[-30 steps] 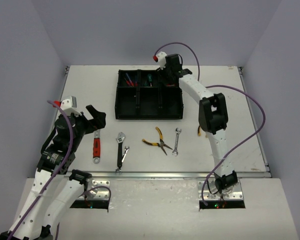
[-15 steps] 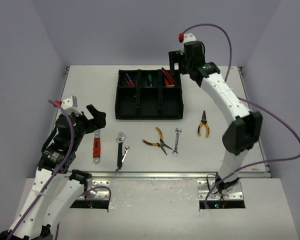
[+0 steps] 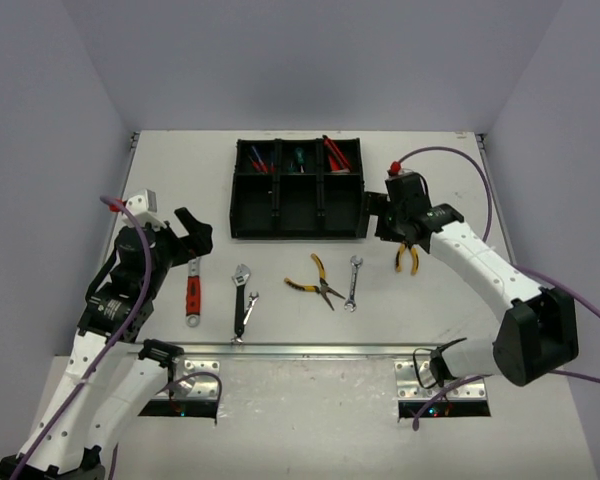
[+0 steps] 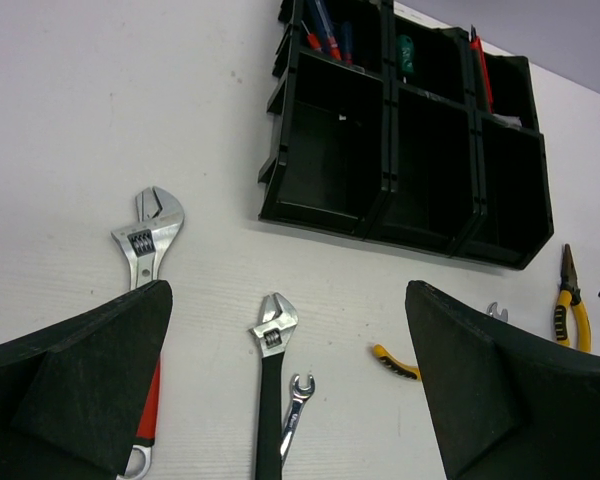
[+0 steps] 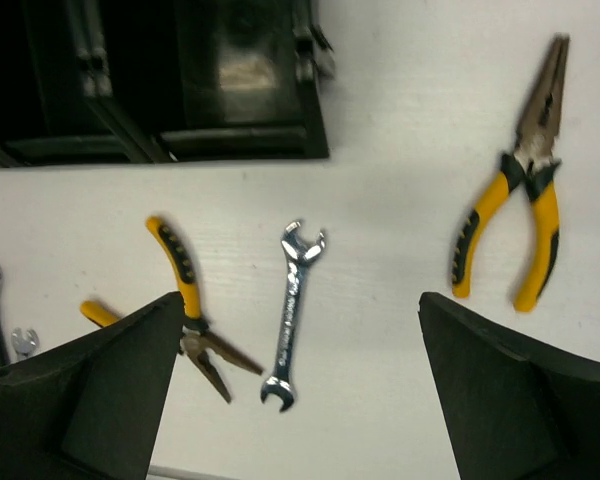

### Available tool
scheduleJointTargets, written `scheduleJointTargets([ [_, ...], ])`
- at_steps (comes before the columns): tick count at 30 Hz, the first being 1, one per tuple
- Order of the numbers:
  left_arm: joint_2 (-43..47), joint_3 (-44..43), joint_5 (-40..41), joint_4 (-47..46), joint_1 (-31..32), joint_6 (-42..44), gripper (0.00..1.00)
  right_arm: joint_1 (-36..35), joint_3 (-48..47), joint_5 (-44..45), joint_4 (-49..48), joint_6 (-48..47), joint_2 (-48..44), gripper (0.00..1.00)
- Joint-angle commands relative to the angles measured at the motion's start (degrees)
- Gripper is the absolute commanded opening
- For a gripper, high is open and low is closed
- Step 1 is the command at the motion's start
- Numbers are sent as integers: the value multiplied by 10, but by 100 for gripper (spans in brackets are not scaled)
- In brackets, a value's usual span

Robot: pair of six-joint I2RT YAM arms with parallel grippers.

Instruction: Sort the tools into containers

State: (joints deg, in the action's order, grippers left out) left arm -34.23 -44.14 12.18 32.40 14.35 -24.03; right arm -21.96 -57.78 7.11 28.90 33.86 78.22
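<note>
Swinging back from the far row of the tray (image 3: 298, 236), the right gripper (image 3: 392, 228) is hanging open and empty near the spanner, likely for its next pick; the left gripper (image 3: 192, 232) is waiting open, empty, by the red-handled wrench (image 3: 193, 292).

Tabletop (image 3: 180, 170) plain white. Tray (image 3: 298, 232) all black. Red-handled wrench (image 3: 193, 290) and black-handled wrench (image 3: 240, 310), both with silver heads. Spanner (image 3: 353, 283) bare silver. Both pliers (image 3: 318, 282) (image 5: 527, 170) have yellow grips with black ribbing and dark jaws. Far row of the tray: red and blue screwdrivers (image 3: 258, 158), green screwdriver (image 4: 405, 48), red knives (image 3: 334, 152).
</note>
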Motion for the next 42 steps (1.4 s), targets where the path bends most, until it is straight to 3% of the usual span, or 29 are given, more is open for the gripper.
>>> scheduleJointTargets([
  [1,-6,-5,4,-20,4,2,100,-43,37,109,11,57,-54,99],
  [7,-5,-5,6,-20,4,2,100,-114,53,213,50,151,-30,99],
  [16,0,-3,-1,-22,5,3,100,-149,51,194,19,221,53,98],
  [18,2,-3,-5,-22,5,4,100,-150,44,166,12,211,93,88],
  [26,13,-2,-13,-25,6,6,100,-161,-14,158,46,209,219,70],
  [33,15,-1,-19,-27,6,7,100,-160,11,113,-4,208,247,52],
  [36,14,-1,-20,-27,7,7,100,-160,23,102,-17,209,250,46],
  [42,13,0,-24,-28,9,8,100,-160,46,96,-26,218,251,45],
])
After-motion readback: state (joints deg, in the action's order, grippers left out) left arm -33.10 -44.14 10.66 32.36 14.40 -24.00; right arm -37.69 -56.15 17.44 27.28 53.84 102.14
